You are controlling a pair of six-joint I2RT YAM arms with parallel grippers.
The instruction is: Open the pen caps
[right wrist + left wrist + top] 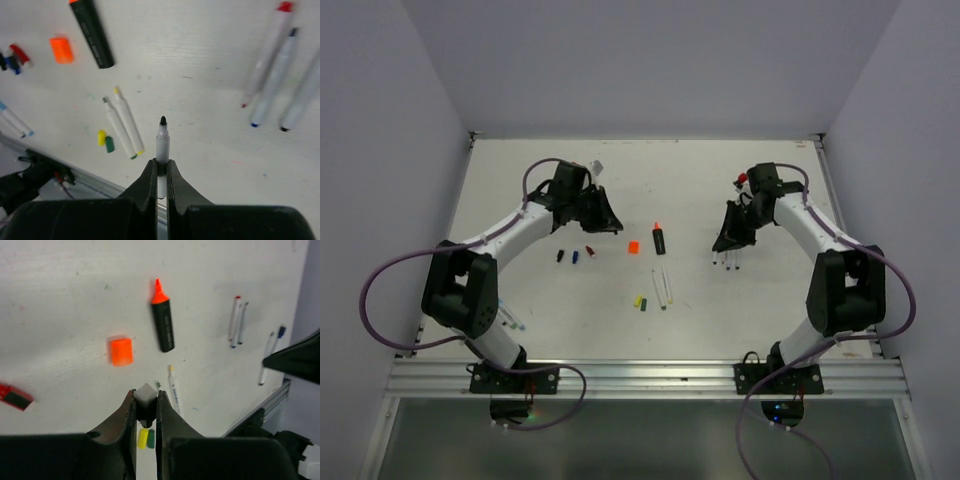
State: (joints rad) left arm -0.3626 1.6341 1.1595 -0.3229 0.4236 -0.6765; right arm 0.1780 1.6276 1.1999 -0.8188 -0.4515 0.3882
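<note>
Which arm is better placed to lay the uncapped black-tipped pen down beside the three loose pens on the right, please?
Right: the right pincer is shut on that black-tipped pen, and the three pens lie just beside it. The left pincer is farther off, gripping a small object.

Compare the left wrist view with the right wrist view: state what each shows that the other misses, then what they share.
Only the left wrist view shows the left hand, shut on a small light grey object. Only the right wrist view shows the right hand up close, shut on a white pen with a bare black tip, and two pens at its left edge. Both show the black marker with its orange tip, the orange cap, and the yellow cap beside the green cap.
</note>
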